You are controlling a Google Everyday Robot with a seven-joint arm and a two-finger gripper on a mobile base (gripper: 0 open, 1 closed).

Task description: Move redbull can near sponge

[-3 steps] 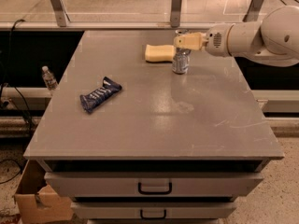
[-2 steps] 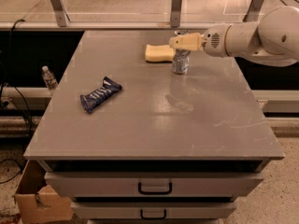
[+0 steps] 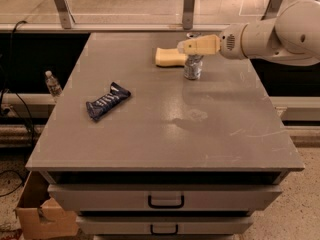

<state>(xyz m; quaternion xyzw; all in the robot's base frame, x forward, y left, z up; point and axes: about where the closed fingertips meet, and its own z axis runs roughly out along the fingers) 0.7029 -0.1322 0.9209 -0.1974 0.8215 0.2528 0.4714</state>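
The redbull can stands upright at the back of the grey table, its top showing above my gripper. The pale yellow sponge lies just left of the can, almost touching it. My gripper reaches in from the right at the level of the can's upper part. Its tan fingers lie along the can's upper part, their tips past it and over the sponge's right end. The gripper is open and the can rests on the table.
A dark blue snack wrapper lies on the left half of the table. The white arm hangs over the back right corner. A railing runs behind the table. Drawers sit below the front edge, with a cardboard box on the floor at the left.
My gripper has moved left, its fingers sliding further past the can toward the sponge. The can and the sponge have stayed where they were.
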